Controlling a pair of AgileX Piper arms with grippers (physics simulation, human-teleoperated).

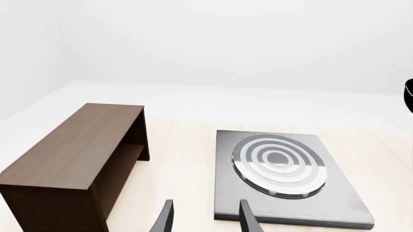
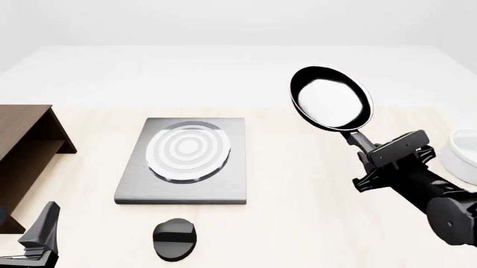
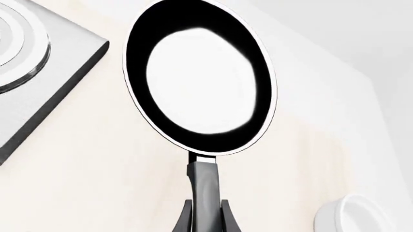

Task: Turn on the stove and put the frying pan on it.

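Observation:
The stove is a grey metal slab with a ringed burner, lying left of the table's middle; its black oval knob sits on the table in front of it. The frying pan hangs tilted in the air to the right of the stove, glossy inside facing the camera. My right gripper is shut on the pan's handle. My left gripper stands open and empty near the stove's front left corner, left of the knob.
A dark brown wooden shelf stands at the table's left edge, beside the left arm. A white bowl sits at the far right, next to the right arm.

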